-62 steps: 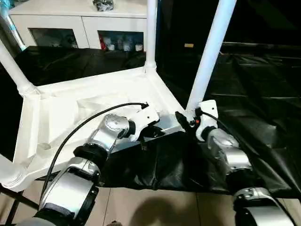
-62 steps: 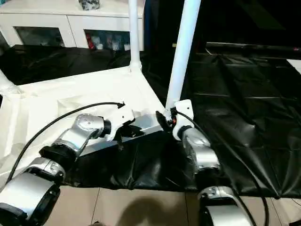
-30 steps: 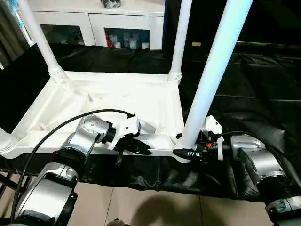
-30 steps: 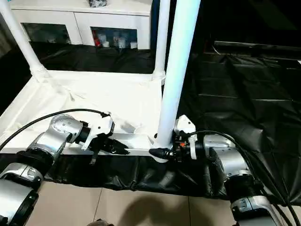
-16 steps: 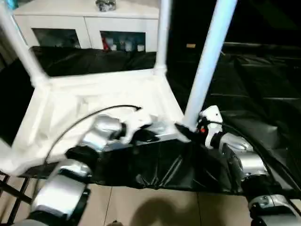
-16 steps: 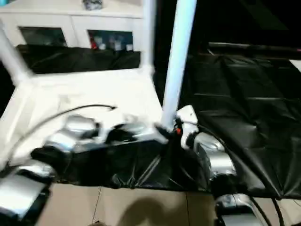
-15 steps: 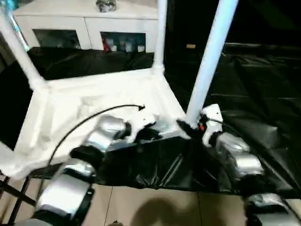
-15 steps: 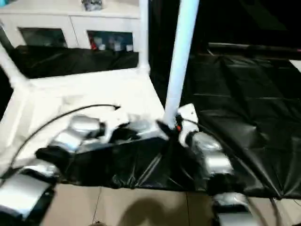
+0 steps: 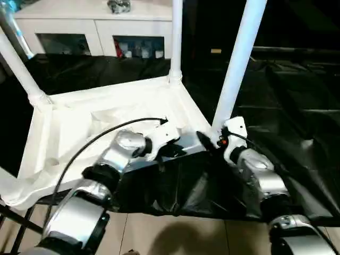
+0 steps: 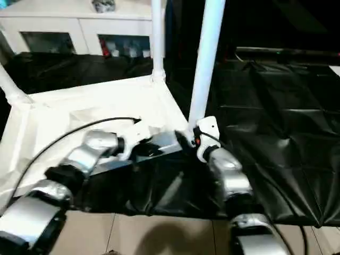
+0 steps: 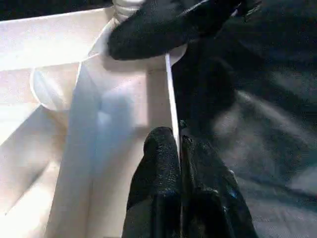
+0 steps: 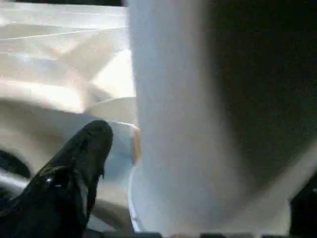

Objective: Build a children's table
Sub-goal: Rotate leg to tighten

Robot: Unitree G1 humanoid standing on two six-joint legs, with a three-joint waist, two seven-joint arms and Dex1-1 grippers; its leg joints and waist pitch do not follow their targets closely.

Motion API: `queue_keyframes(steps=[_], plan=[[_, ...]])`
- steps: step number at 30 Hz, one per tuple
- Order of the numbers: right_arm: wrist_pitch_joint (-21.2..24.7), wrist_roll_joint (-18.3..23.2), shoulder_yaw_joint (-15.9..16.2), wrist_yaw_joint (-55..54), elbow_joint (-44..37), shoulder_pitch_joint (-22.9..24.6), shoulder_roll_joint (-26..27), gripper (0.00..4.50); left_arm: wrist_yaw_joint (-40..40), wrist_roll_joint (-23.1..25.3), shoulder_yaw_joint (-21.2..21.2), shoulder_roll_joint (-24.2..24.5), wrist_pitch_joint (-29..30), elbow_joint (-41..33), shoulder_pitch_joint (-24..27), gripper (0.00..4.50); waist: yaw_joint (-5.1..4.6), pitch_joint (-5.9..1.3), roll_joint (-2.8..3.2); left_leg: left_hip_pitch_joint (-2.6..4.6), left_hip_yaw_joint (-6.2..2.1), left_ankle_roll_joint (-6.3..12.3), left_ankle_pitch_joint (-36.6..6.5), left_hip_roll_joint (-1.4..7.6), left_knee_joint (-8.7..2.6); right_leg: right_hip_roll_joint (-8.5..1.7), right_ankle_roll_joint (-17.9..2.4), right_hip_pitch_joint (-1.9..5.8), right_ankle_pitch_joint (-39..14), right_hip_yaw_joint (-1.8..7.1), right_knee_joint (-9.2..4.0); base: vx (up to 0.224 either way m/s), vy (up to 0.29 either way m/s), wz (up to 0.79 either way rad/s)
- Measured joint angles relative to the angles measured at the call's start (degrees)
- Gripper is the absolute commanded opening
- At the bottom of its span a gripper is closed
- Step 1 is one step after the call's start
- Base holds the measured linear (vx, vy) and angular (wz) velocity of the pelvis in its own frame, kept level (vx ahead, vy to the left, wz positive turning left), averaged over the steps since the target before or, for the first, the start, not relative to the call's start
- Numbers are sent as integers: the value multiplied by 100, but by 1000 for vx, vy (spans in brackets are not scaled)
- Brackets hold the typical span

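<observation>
You see the upturned white plastic table top on black sheeting, white tube legs upright, and both black-fingered grippers at its near rim.

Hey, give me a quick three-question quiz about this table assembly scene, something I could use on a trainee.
1. True or false: the table top lies with its underside facing up.
2. What is the left gripper shut on? A) a screwdriver B) the table top's rim C) a bottle
3. Fill in: behind the work stands a white ____ with glass doors.
Key: 1 true; 2 B; 3 cabinet.
</observation>
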Motion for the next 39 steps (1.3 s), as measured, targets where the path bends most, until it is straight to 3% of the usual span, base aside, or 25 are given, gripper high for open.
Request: queue_keyframes(steps=[9, 10, 14, 15, 22, 29, 39], plan=[[375, 424, 489, 2265, -821, 415, -748, 423, -1264, -293, -15, 469, -288, -138, 180, 0, 60, 3, 1, -13, 1, 30, 13, 3, 7, 0, -1, -12, -4, -4, 0, 0, 0, 0], [405, 436, 553, 2428, -892, 429, -830, 398, -1363, -306, -21, 503, -313, -138, 191, 0, 62, 3, 2, -14, 1, 30, 13, 3, 7, 0, -1, -12, -3, -4, 0, 0, 0, 0], [435, 442, 750, 2969, -1004, 433, -1048, 385, -1726, -374, -42, 634, -442, -137, 203, 0, 89, 7, -5, -17, 1, 2, -3, 4, 10, 0, -1, -12, -3, -5, 0, 0, 0, 0], [442, 445, 788, 3092, -1023, 433, -1061, 364, -1817, -404, -57, 676, -450, -137, 203, 0, 90, 8, -7, -18, 1, 1, -4, 5, 11, 0, -1, -13, -3, -5, 1, 0, 0, 0], [621, 482, 873, 3374, -1165, 433, -1151, 313, -2050, -431, -71, 718, -459, -137, 203, 0, 120, 9, -9, -23, 1, 7, -2, 5, 11, 0, -1, -15, -4, -5, 0, 0, 0, 0], [795, 558, 727, 3154, -1385, 628, -1017, 286, -2002, -472, -39, 688, -259, -139, 200, 0, 140, 7, -7, -21, 1, 8, -2, 5, 10, 0, -1, -15, -4, -5, 0, 0, 0, 0], [451, 192, 37, 185, -647, 376, -155, 282, -141, -72, 31, 51, 275, -30, 17, 0, 15, 2, -16, 27, 2, -5, -3, 1, 12, -2, 22, 12, -16, 3, 13, 0, 0, 0]])
